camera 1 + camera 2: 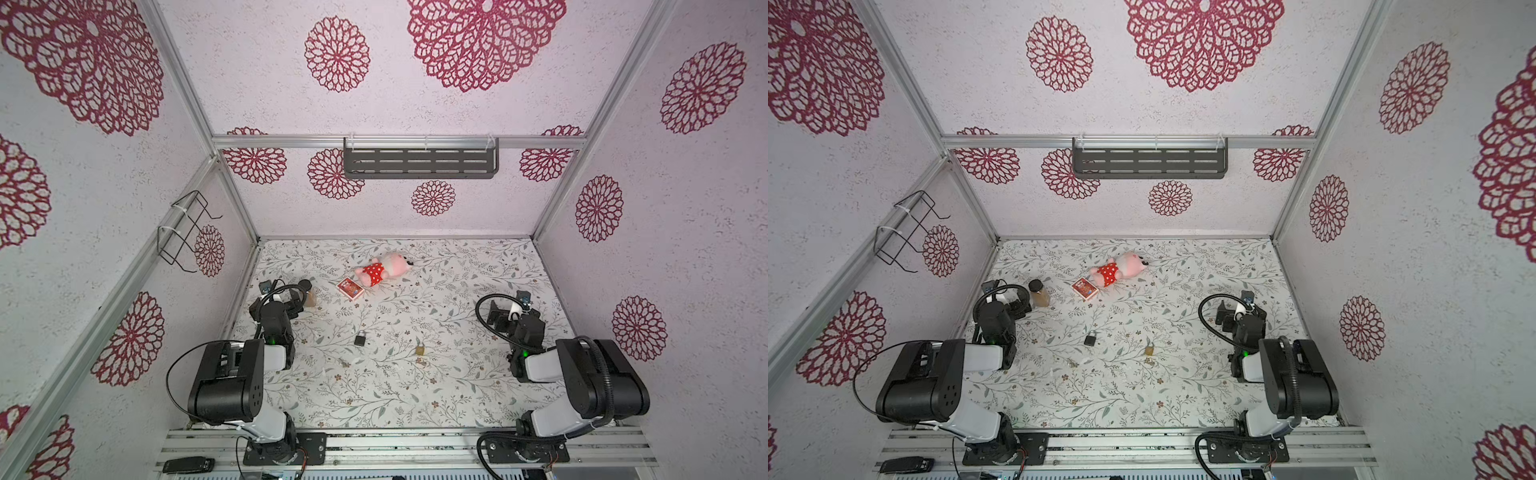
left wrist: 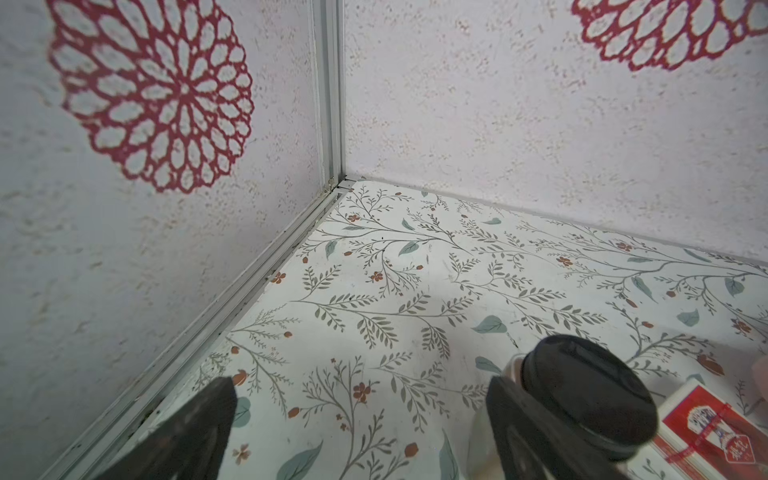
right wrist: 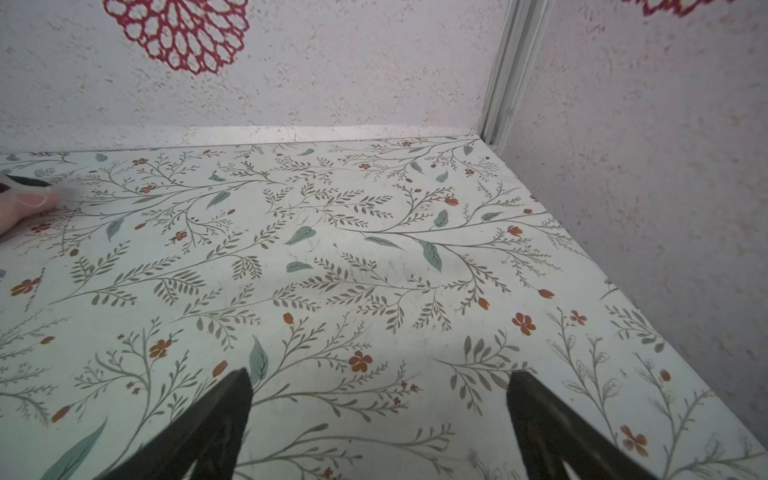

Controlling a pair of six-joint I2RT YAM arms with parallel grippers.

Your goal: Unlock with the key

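Note:
Two padlocks lie mid-table in both top views: a black padlock [image 1: 360,338] [image 1: 1090,340] and a brass padlock [image 1: 420,348] [image 1: 1149,349]. A small silvery key [image 1: 344,363] [image 1: 1072,363] lies just in front of the black one, and another small metal piece [image 1: 422,361] sits in front of the brass one. My left gripper [image 1: 297,301] [image 2: 361,390] is open and empty near the left wall, well behind the locks. My right gripper [image 1: 496,316] [image 3: 380,376] is open and empty on the right side. Neither wrist view shows a lock or key.
A black-capped bottle [image 1: 309,293] [image 2: 590,395] stands right beside my left gripper's finger. A red card box [image 1: 350,288] [image 2: 715,428] and a pink plush toy [image 1: 382,269] lie further back. Walls enclose the table on three sides.

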